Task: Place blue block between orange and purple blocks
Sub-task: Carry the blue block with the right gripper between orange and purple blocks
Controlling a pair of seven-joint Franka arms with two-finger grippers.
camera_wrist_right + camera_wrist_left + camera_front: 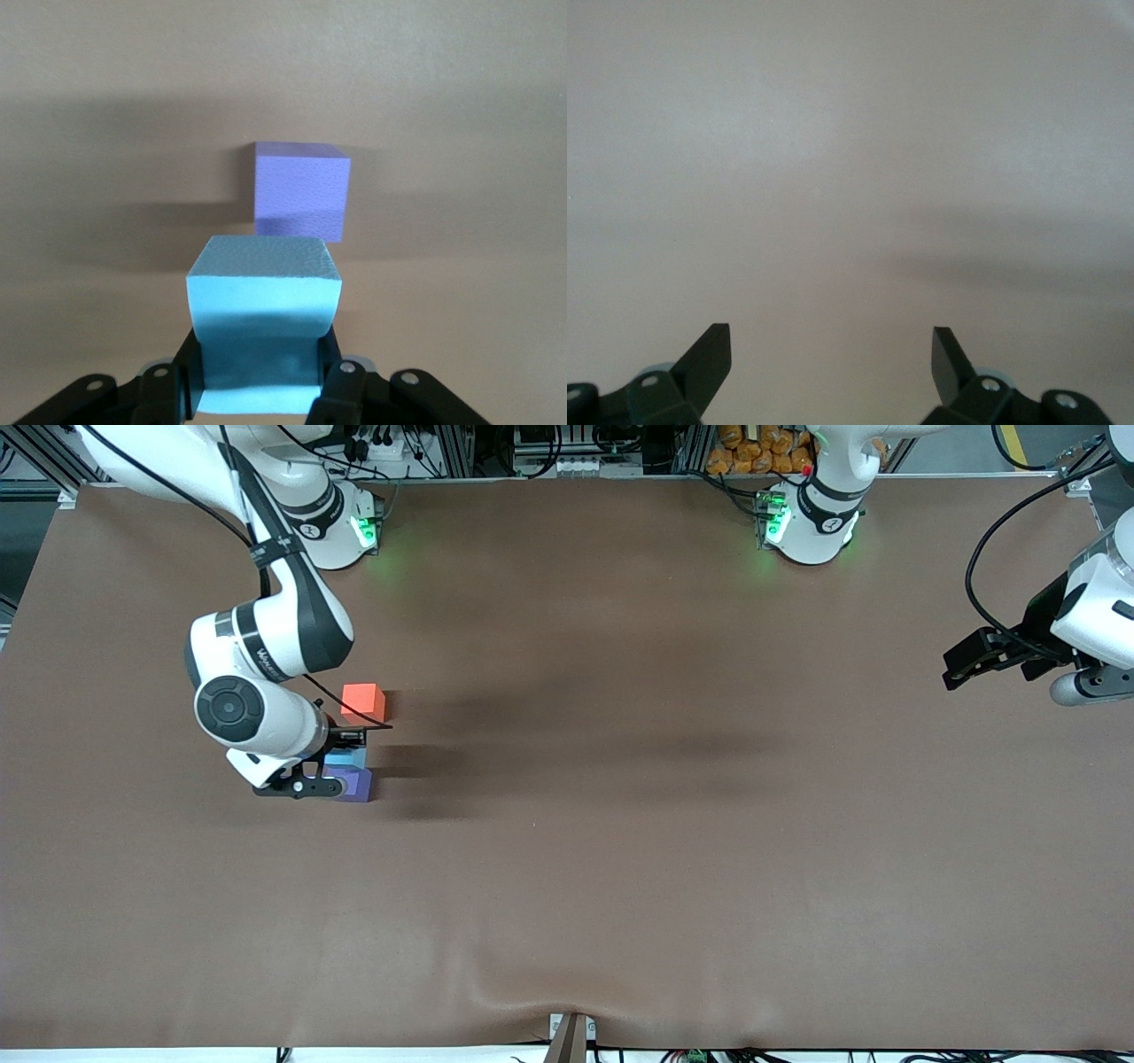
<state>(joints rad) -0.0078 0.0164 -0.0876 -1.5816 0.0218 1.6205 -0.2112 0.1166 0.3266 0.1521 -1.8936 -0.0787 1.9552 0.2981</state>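
Observation:
My right gripper (341, 755) is shut on the light blue block (349, 758), held well above the table between the orange block (364, 702) and the purple block (356, 784), close by the purple one. In the right wrist view the blue block (262, 301) sits between my fingers (339, 390) with the purple block (299, 190) just past it. The orange block is out of that view. My left gripper (961, 666) is open and empty, raised at the left arm's end of the table; its wrist view shows both fingertips (709, 359) wide apart over bare table.
The brown table cover (620, 824) spreads wide around the blocks. A small bracket (570, 1036) sits at the table's edge nearest the front camera.

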